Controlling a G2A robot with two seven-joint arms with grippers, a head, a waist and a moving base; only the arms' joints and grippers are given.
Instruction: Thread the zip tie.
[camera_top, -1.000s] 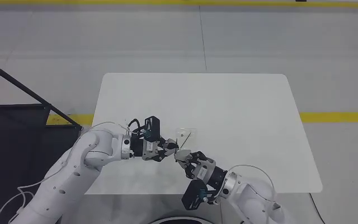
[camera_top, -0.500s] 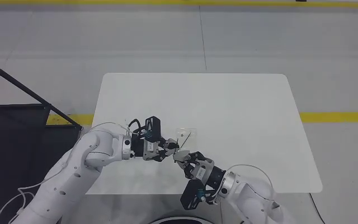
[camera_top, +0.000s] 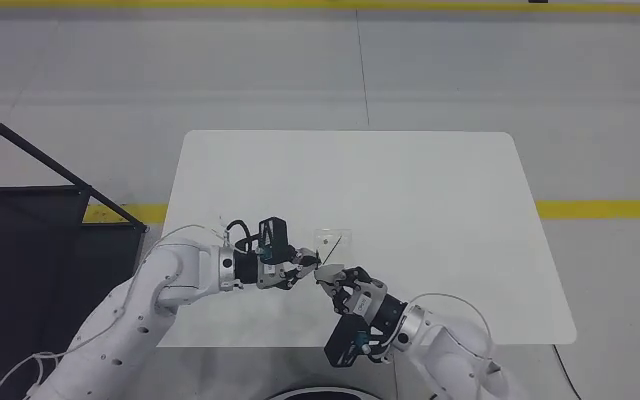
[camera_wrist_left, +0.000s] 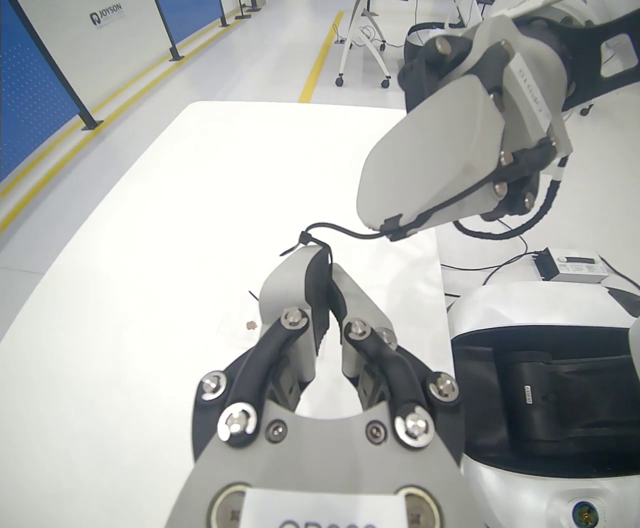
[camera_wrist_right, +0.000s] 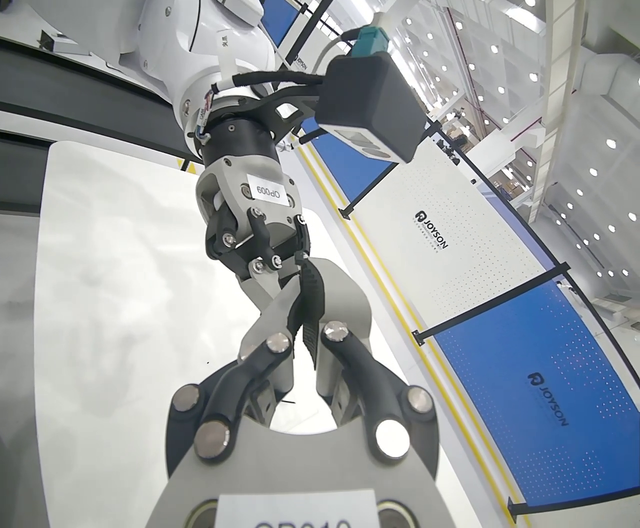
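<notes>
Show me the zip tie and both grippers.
zip tie (camera_wrist_left: 345, 230): left wrist view, middle of its strap.
left gripper (camera_wrist_left: 322, 270): left wrist view, between its fingers.
right gripper (camera_wrist_right: 306, 290): right wrist view, between its fingers.

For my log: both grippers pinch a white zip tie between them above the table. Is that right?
Not quite: the zip tie is black, not white, as the left wrist view shows. The rest holds: the left gripper and the right gripper each pinch it, above the table.
</notes>
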